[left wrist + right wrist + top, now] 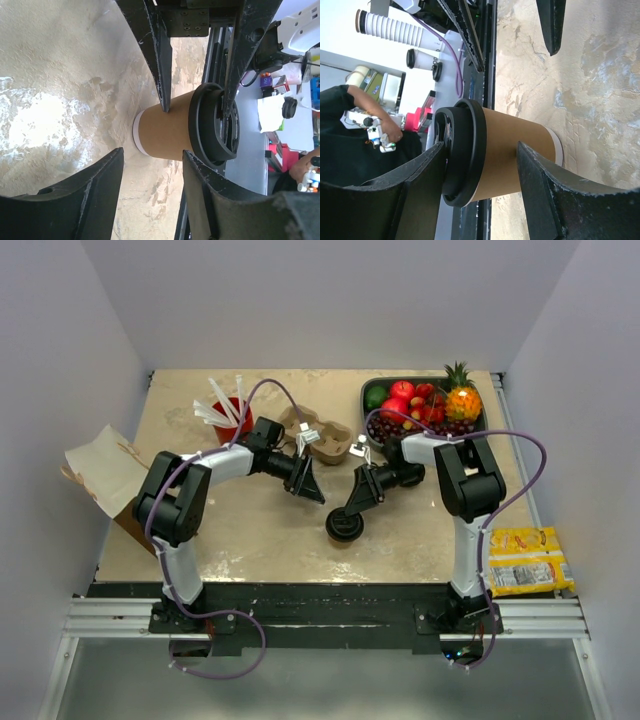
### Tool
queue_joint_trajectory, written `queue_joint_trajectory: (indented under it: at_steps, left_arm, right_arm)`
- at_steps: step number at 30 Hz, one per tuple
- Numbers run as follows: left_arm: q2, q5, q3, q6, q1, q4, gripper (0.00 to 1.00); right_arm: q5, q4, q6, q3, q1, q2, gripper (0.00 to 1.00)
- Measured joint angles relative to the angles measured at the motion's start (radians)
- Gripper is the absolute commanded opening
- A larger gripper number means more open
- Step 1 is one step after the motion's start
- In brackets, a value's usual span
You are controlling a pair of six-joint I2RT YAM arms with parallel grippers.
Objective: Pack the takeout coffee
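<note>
Right gripper: the jaws stand at the takeout coffee. One finger lies level with the tan wall and the other sits up by the lid. I cannot tell whether they are pressing on the cup.
Takeout coffee: it is upright on the counter, at the right gripper's fingertips, with the black lid on top.
Left gripper: it is partly spread and holding nothing, just beside the coffee on the side away from the right gripper.
Step in hand: I judge this to be pressing the lid shut. I would press down on the lid, softly enough not to crush the cup or pop the lid. I would leave the cup standing and hold the left gripper clear.
Beyond the grippers: a pulp carrier sits just past both. A brown bag lies well out beyond the left arm.
Count: one capped coffee, one carrier, one bag, one fruit tray and two yellow packets.
</note>
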Motion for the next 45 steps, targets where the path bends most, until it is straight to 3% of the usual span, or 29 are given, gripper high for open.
queue_joint_trajectory:
  at_steps: [8, 12, 17, 24, 30, 38, 45]
  left_arm:
    - [-0.04, -0.001, 0.0, 0.058, 0.0, -0.011, 0.7]
    - [-0.072, -0.003, 0.0, 0.076, 0.0, -0.01, 0.8]
    - [-0.095, -0.012, 0.0, 0.098, 0.0, -0.019, 0.81]
    - [-0.137, -0.044, 0.0, 0.183, -0.009, -0.101, 0.81]
    - [-0.167, -0.05, -0.016, 0.252, -0.043, -0.152, 0.8]
    - [-0.157, -0.044, -0.023, 0.288, -0.071, -0.189, 0.72]
    - [-0.109, -0.04, -0.023, 0.304, -0.069, -0.209, 0.73]
  right_arm:
    - [0.073, 0.064, 0.076, 0.02, 0.004, -0.045, 0.73]
    - [0.156, 0.195, 0.175, 0.022, 0.008, -0.122, 0.75]
    - [0.196, 0.318, 0.288, 0.024, 0.009, -0.21, 0.75]
    - [0.241, 0.338, 0.32, -0.003, 0.009, -0.254, 0.74]
    - [0.293, 0.283, 0.29, -0.116, 0.008, -0.344, 0.69]
    - [0.292, 0.2, 0.227, -0.151, -0.006, -0.32, 0.61]
    - [0.262, 0.111, 0.165, -0.121, -0.034, -0.267, 0.66]
